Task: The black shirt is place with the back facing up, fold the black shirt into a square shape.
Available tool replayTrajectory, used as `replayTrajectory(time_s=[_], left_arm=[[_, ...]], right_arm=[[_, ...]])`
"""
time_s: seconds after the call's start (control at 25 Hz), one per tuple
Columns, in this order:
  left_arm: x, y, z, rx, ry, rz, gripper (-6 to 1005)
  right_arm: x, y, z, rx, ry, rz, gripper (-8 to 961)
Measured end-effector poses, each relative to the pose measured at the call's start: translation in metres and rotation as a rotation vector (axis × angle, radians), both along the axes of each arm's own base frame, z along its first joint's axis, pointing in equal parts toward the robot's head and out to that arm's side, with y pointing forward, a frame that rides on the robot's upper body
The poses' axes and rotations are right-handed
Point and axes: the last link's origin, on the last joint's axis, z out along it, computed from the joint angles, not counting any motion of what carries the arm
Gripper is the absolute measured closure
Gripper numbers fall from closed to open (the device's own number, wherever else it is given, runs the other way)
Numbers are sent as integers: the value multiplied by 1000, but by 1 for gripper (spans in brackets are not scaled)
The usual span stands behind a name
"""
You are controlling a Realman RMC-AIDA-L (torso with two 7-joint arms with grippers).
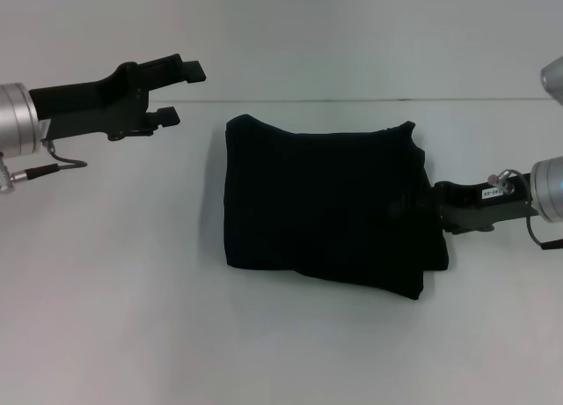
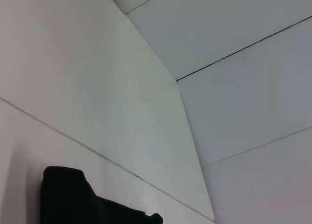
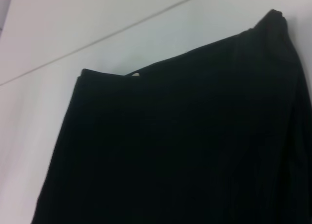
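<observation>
Black shirt (image 1: 325, 202) folded, touching right gripper (image 1: 433, 202).

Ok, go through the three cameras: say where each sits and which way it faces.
Head: high on the robot, looking forward and down at the table; shows the shirt, the left gripper open and raised, the right gripper at the shirt's edge.
Left wrist: on the raised left arm, aimed across the table toward the walls; no arm shows.
Right wrist: low beside the shirt, looking across it; no fingers show.
Shared: all three see the shirt.
</observation>
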Motion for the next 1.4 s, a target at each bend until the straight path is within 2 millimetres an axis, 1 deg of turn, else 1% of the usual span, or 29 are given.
replayTrajectory(time_s=[0.28,0.44,0.6,0.8,1.2,1.4], left_arm=[[-1,1,-2,9,5,3,40],[-1,1,-4,10,7,0,41],[-1,1,-4,16,9,1,41],[-1,2,-4,19,9,4,42],[1,3,-4,23,10,0,44],[2,4,-4,25,11,0,44]], right_arm=[[0,1,-6,17,-8,-1,129],[-7,2,-14,27,5,22,129],[-12,3,-17,27,10,36,130],[-18,3,-15,28,60,48,130],[-22,-7,-11,-53,105,35,130],[-23,-3,-6,-32,105,48,131]])
